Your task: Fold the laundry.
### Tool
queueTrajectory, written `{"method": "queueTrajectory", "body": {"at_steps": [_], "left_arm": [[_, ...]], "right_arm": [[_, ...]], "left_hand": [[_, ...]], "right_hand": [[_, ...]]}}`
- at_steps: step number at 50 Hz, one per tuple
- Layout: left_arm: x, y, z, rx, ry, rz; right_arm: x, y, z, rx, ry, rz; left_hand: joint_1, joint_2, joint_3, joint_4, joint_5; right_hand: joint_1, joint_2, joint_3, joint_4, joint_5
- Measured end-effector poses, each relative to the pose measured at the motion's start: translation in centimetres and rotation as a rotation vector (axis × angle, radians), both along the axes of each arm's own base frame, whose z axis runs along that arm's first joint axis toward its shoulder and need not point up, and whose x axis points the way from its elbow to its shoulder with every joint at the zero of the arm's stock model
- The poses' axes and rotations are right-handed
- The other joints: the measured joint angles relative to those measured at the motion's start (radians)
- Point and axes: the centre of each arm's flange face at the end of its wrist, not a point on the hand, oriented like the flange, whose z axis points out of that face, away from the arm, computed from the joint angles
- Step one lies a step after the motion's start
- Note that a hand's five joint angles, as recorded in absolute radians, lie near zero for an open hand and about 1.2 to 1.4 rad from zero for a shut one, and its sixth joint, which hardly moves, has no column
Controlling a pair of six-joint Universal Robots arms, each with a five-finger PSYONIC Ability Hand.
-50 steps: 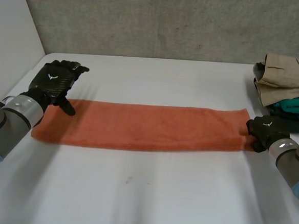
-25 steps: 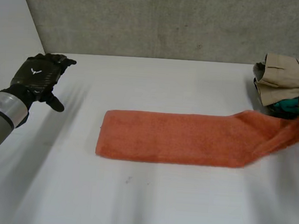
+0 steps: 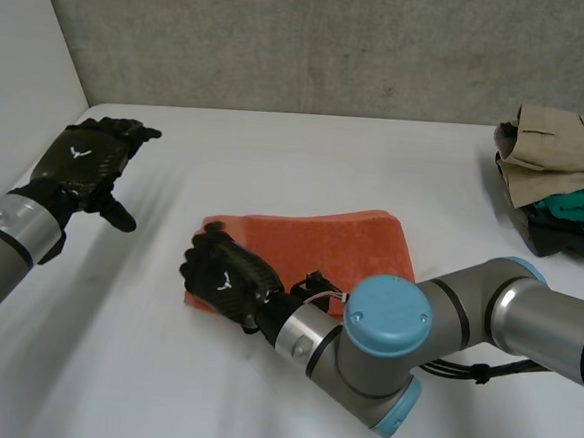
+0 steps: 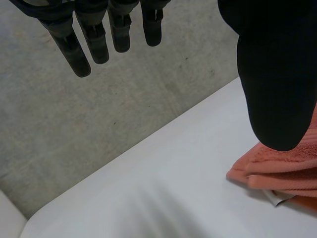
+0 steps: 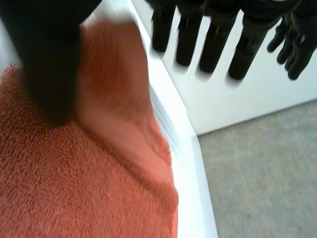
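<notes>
Orange towel [image 3: 340,244]: doubled over, flat on white table [image 3: 289,399], centre of frame. Right hand [image 3: 226,280] at towel's left end, palm down over cloth. Fingers straight and apart, reaching past edge; thumb laid on cloth; nothing pinched. Right arm [image 3: 435,324] across lower right of frame, hiding part of towel's near edge. Left hand [image 3: 80,164] at left of frame, well apart from towel, held above table, fingers spread straight, empty. Heap of clothes [image 3: 562,163] at right edge: beige on top, teal and dark beneath. Grey wall [image 3: 314,40] behind.
</notes>
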Motion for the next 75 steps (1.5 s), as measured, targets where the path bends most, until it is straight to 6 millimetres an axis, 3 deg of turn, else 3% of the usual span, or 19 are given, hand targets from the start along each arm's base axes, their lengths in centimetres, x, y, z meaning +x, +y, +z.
{"method": "queueTrajectory", "body": {"at_steps": [3, 6, 12, 16, 21, 26, 29, 33, 37, 39, 42, 46, 50, 52, 54, 60, 64, 70, 75], "left_arm": [[-0.7, 0.2, 0.1, -0.005, 0.001, -0.019], [-1.4, 0.5, 0.3, -0.014, 0.002, -0.040], [-3.5, 1.4, 0.8, -0.034, 0.004, -0.095], [-4.9, 2.3, 0.8, -0.034, 0.003, -0.130], [-6.2, 3.3, 0.4, -0.026, 0.001, -0.158], [-6.7, 3.8, 0.0, -0.019, -0.002, -0.169], [-6.7, 3.8, -0.1, -0.020, -0.002, -0.167], [-6.4, 3.7, 0.4, -0.031, 0.003, -0.155], [-5.9, 3.7, 1.1, -0.050, 0.009, -0.141], [-5.7, 3.7, 1.4, -0.058, 0.011, -0.135], [-5.4, 3.7, 1.9, -0.070, 0.015, -0.125], [-5.1, 3.7, 2.0, -0.071, 0.019, -0.117], [-5.1, 3.5, 1.9, -0.063, 0.024, -0.104], [-5.1, 3.3, 2.0, -0.061, 0.030, -0.093], [-5.2, 3.2, 2.1, -0.061, 0.036, -0.085], [-6.7, 3.1, 2.8, -0.047, 0.065, -0.078], [-8.6, 3.7, 2.6, -0.011, 0.067, -0.105], [-11.4, 4.7, 0.5, 0.088, 0.032, -0.151], [-12.7, 5.4, -3.9, 0.235, -0.063, -0.125]], "right_arm": [[-0.3, -0.4, 0.9, 0.034, 0.009, -0.056], [-1.2, -1.3, 2.8, 0.091, -0.026, -0.156], [-5.6, -4.1, 7.0, 0.345, -0.208, -0.424], [-8.7, -5.4, 6.6, 0.522, -0.234, -0.557], [-12.4, -6.6, 4.0, 0.657, -0.126, -0.714], [-15.7, -8.7, 2.0, 0.648, -0.031, -0.873], [-16.4, -9.9, 2.6, 0.557, -0.067, -0.931], [-14.8, -10.1, 6.2, 0.346, -0.201, -0.893], [-11.1, -7.9, 9.3, 0.198, -0.285, -0.735], [-9.2, -6.5, 9.7, 0.173, -0.289, -0.648], [-5.0, -2.6, 8.7, 0.179, -0.234, -0.427], [-2.3, 0.6, 6.0, 0.243, -0.131, -0.259], [-0.9, 2.2, 3.6, 0.343, -0.029, -0.176], [-0.9, 1.6, 3.7, 0.392, -0.021, -0.196], [-1.1, 1.0, 4.1, 0.427, -0.035, -0.227], [-4.0, -4.1, 8.9, 0.643, -0.298, -0.437], [-5.9, -6.4, 10.3, 0.773, -0.409, -0.517], [-6.8, -8.2, 8.9, 0.906, -0.375, -0.577], [-6.5, -9.6, 5.1, 1.030, -0.235, -0.642]], "left_hand": [[0.000, 0.000, 0.000, 0.000, 0.000], [0.000, 0.000, 0.000, 0.000, 0.000], [0.000, 0.000, 0.000, 0.000, 0.000], [0.000, 0.000, 0.000, 0.000, 0.000], [0.000, 0.000, 0.000, 0.000, 0.000], [0.000, 0.000, 0.000, 0.000, 0.000], [0.000, 0.000, 0.000, 0.000, 0.000], [0.000, 0.000, 0.000, 0.000, 0.001], [0.000, 0.000, 0.000, 0.000, 0.001], [0.000, 0.000, 0.000, 0.000, 0.001], [0.000, 0.000, 0.000, 0.000, 0.001], [0.000, 0.000, 0.000, 0.000, 0.001], [0.000, 0.000, 0.000, 0.000, 0.001], [0.000, 0.000, 0.000, 0.000, 0.001], [0.000, 0.000, 0.000, 0.000, 0.001], [0.000, 0.000, 0.000, 0.000, 0.001], [0.000, 0.000, 0.000, 0.000, 0.001], [0.000, 0.000, 0.000, 0.000, 0.001], [0.000, 0.000, 0.000, 0.000, 0.001]], "right_hand": [[-0.316, -0.354, -0.358, -0.375, -0.374], [-0.325, -0.383, -0.404, -0.420, -0.401], [-0.325, -0.383, -0.404, -0.420, -0.401], [-0.325, -0.383, -0.404, -0.420, -0.401], [-0.323, -0.381, -0.402, -0.417, -0.399], [0.442, 0.431, 0.390, 0.368, 0.381], [0.535, 0.588, 0.569, 0.550, 0.541], [0.535, 0.589, 0.579, 0.565, 0.554], [0.535, 0.589, 0.579, 0.567, 0.564], [0.535, 0.589, 0.579, 0.567, 0.568], [0.535, 0.589, 0.579, 0.567, 0.572], [0.535, 0.588, 0.576, 0.562, 0.569], [-0.001, 0.028, 0.033, 0.017, 0.033], [-0.271, -0.279, -0.273, -0.291, -0.299], [-0.322, -0.364, -0.371, -0.386, -0.385], [-0.322, -0.380, -0.402, -0.419, -0.401], [-0.322, -0.380, -0.402, -0.419, -0.401], [-0.322, -0.380, -0.402, -0.419, -0.401], [-0.322, -0.380, -0.402, -0.419, -0.401]]}}
